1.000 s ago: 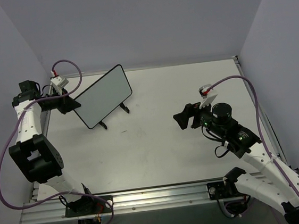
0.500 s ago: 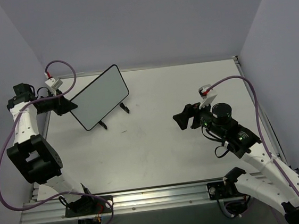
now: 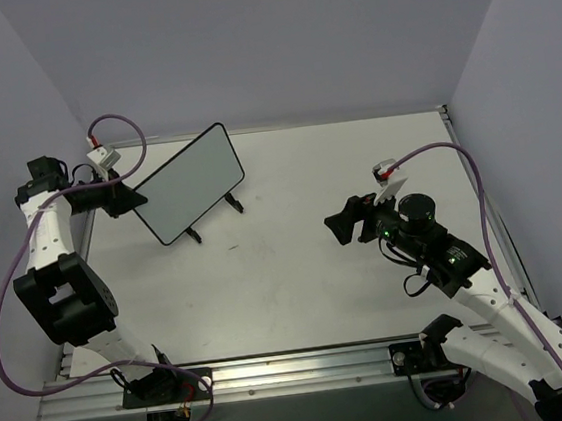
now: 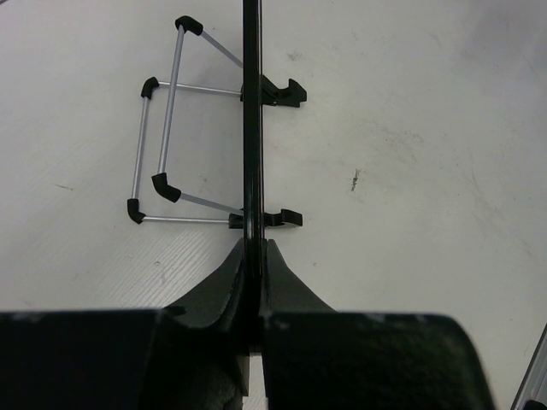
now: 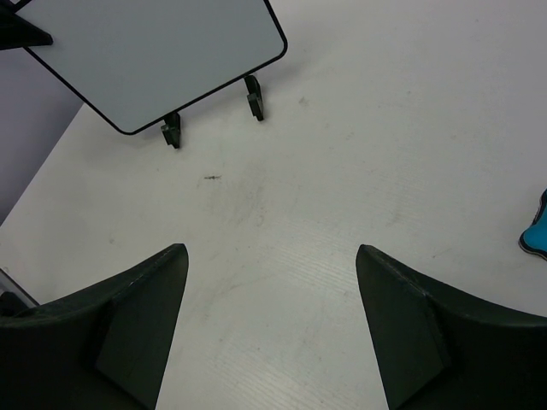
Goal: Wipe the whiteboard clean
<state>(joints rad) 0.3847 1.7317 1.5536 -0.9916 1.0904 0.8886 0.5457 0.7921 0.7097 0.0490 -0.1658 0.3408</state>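
Note:
The whiteboard stands tilted on its two black feet at the back left of the table, and its face shows no writing. My left gripper is shut on the board's left edge. In the left wrist view the board appears edge-on as a thin black line running into my left gripper. My right gripper hovers open over the table's right half with nothing between its fingers. The right wrist view has the whiteboard at top left, far from the right gripper.
A wire stand props the board from behind. A small blue object shows at the right edge of the right wrist view. Grey walls close in the table on three sides. A metal rail runs along the near edge.
My left gripper and the whiteboard it holds have shifted slightly to the left. The right arm has not moved.

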